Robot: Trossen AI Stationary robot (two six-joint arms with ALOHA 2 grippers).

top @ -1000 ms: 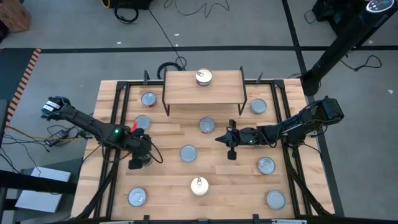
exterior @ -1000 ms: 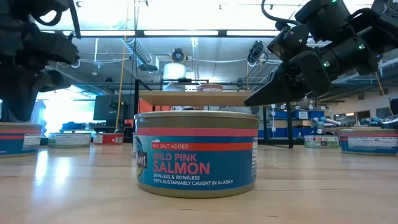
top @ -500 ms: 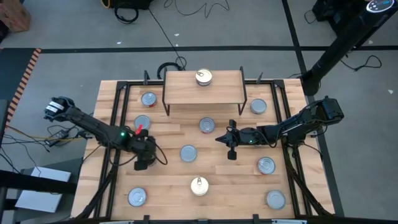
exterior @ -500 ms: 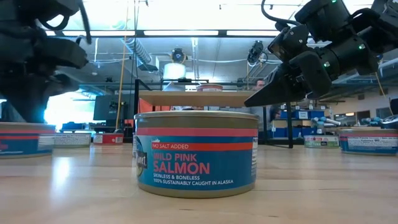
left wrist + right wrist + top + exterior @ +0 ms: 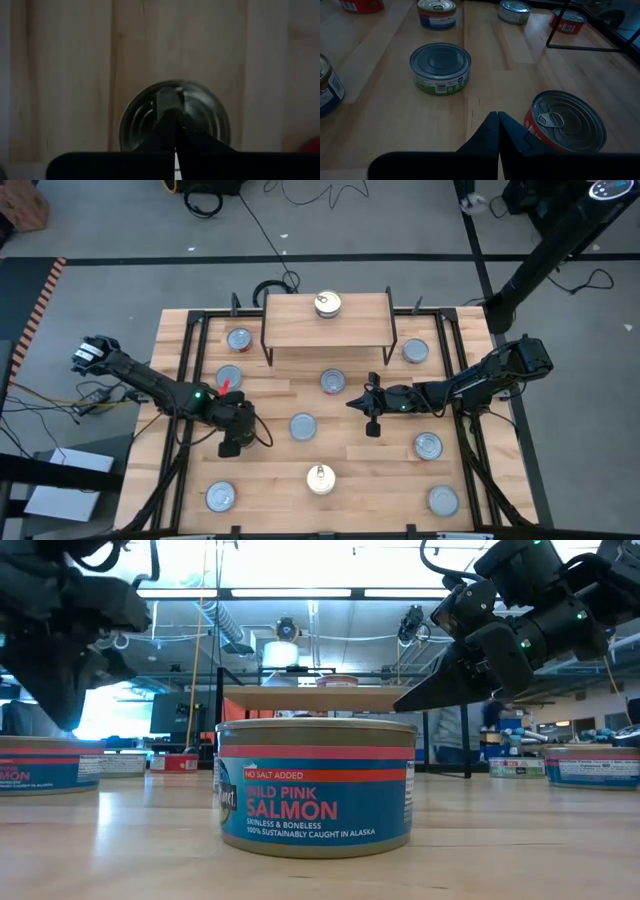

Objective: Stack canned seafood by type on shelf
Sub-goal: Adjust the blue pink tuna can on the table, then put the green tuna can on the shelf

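Evidently only one tin (image 5: 327,304) has been set on the shelf (image 5: 365,325), the others being scattered over the tabletop (image 5: 270,395); the left gripper (image 5: 229,448) is held pressed together above a silver-topped can (image 5: 175,116), presumably to line up a grasp; the right gripper (image 5: 371,426), likewise closed and empty, is poised beside a red-sided can (image 5: 565,121).

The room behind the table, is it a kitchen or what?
Probably a robotics lab or workshop, not a kitchen: exposed ceiling ducts and strip lights overhead, cables on the grey floor, racks behind the shelf.
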